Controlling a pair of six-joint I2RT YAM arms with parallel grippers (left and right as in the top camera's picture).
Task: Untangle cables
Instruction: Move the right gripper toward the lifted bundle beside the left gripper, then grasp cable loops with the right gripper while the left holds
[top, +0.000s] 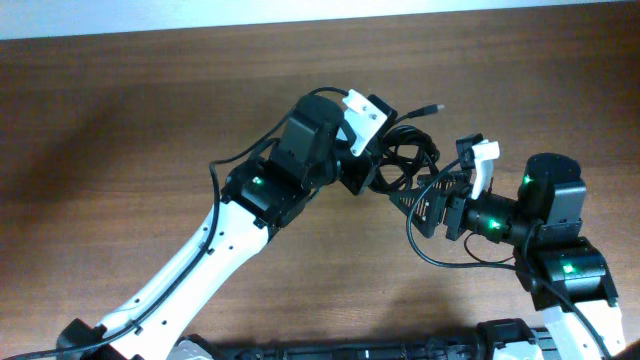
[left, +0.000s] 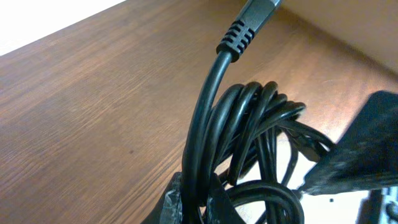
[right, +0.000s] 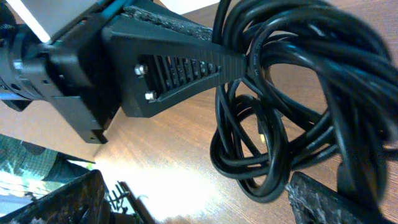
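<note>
A brown wooden tabletop (top: 120, 120) has a bunch of black cables (top: 405, 160) between two robot arms.

The cables are looped in a messy knot, right of the middle and toward the far side of the tabletop. The left tool (top: 368, 172) comes in from the left and is closed tight on the cables, with one thick cord pinched between its fingers. A plug (top: 432, 106) sticks out on the far side of the bunch. The right tool (top: 415, 197) is wide open, right beside the near right side of the bunch, and it grips nothing.
</note>
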